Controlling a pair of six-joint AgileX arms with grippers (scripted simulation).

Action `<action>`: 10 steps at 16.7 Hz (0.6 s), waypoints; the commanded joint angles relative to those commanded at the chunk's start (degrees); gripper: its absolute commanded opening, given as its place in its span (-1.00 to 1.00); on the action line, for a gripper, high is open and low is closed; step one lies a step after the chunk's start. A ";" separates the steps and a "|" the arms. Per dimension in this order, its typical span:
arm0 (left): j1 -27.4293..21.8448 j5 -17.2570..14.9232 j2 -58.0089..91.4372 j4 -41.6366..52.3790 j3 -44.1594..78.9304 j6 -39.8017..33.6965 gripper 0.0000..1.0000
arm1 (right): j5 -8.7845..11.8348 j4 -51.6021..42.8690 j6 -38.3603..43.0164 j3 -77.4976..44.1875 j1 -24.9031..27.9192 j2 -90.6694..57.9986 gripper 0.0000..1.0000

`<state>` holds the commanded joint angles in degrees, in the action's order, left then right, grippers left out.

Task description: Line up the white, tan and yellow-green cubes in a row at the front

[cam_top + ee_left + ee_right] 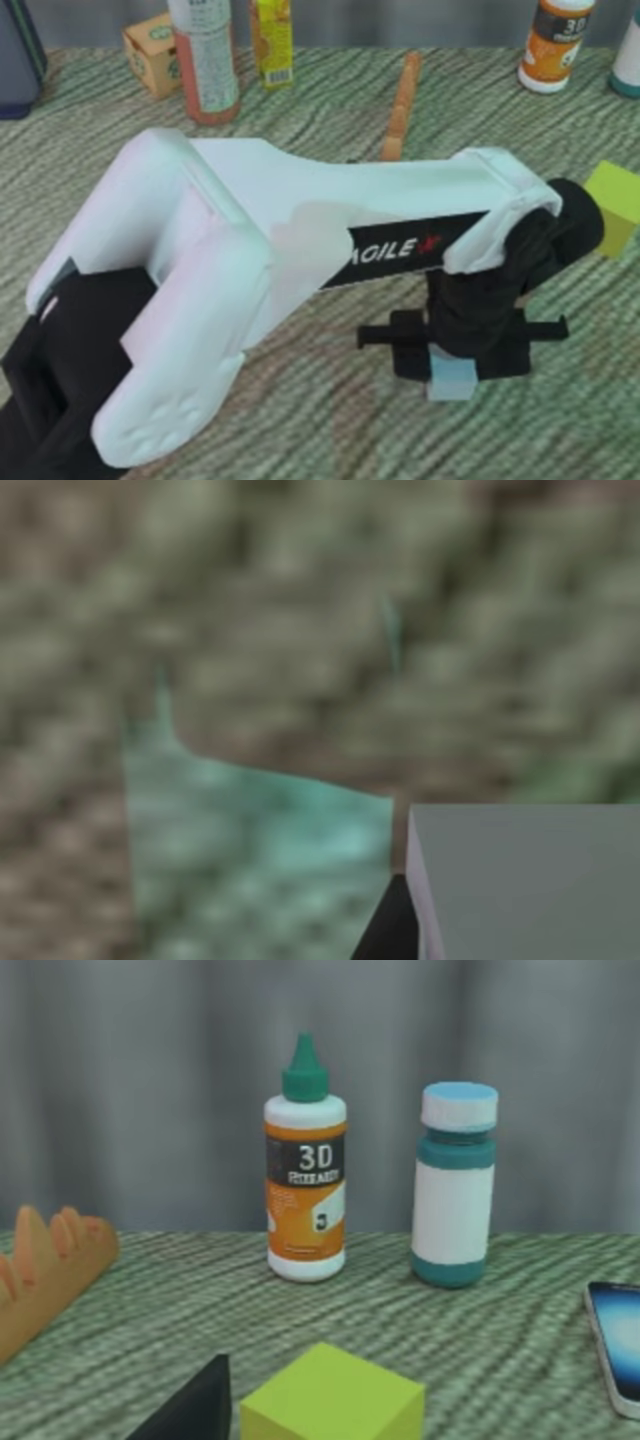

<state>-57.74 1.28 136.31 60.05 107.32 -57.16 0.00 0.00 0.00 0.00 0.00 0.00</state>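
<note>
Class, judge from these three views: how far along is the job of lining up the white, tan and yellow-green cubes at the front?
Done: nothing shows as finished; no row is visible yet.
In hand: the left gripper is down over the white cube near the table's front.
Left: the yellow-green cube sits apart at the right edge. The tan cube is at the back left of the table. The right gripper is out of sight in the top view.

Back edge: tan cube (150, 52), orange 3D bottle (556, 42), teal-white bottle (454, 1184); phone (618, 1345) (partly cropped).

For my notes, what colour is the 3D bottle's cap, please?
Green, on the 3D bottle; clearest in the right wrist view.
</note>
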 joint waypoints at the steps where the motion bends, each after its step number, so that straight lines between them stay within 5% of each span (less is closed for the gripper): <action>1: 0.00 0.00 0.00 0.00 0.00 0.00 -0.55 | 0.00 0.00 0.00 0.00 0.00 0.00 1.00; 10: 0.00 0.00 0.00 0.00 0.00 0.00 0.81 | 0.00 0.00 0.00 0.00 0.00 0.00 1.00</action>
<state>-57.74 1.28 136.31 60.05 107.32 -57.16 0.00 0.00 0.00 0.00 0.00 0.00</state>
